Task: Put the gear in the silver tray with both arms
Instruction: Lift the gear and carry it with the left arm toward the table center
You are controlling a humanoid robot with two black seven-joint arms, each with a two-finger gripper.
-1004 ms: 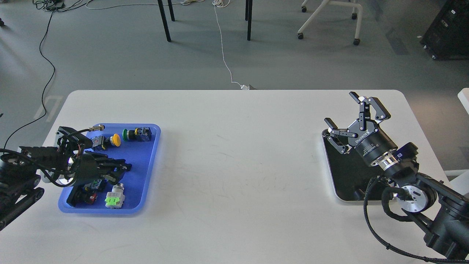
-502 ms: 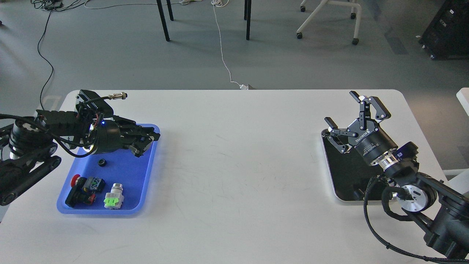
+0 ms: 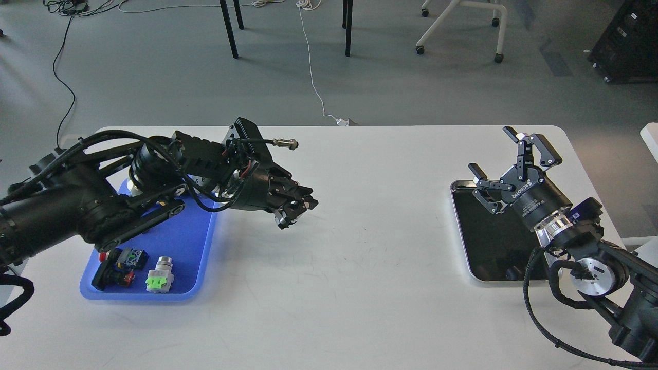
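Observation:
The silver tray [image 3: 492,244] lies at the right of the white table, its dark inside bare. My right gripper [image 3: 490,150] hovers open and empty over the tray's far end. My left arm reaches from the blue tray [image 3: 191,245] toward the table's middle. Its gripper [image 3: 297,207] hangs above the bare tabletop with the fingers drawn together. It is too dark to tell whether anything is between them. No gear shows in this view; my left arm covers the far half of the blue tray.
The blue tray's near end holds a red-and-black push button [image 3: 114,267] and a white part with a green face [image 3: 160,277]. The white table [image 3: 360,267] separates the two trays. Chair and table legs stand on the floor beyond.
My left arm lifted out of the blue tray and swung right to the table's middle. My right gripper shifted slightly right and stayed open. The small black gear seen in the blue tray is now covered.

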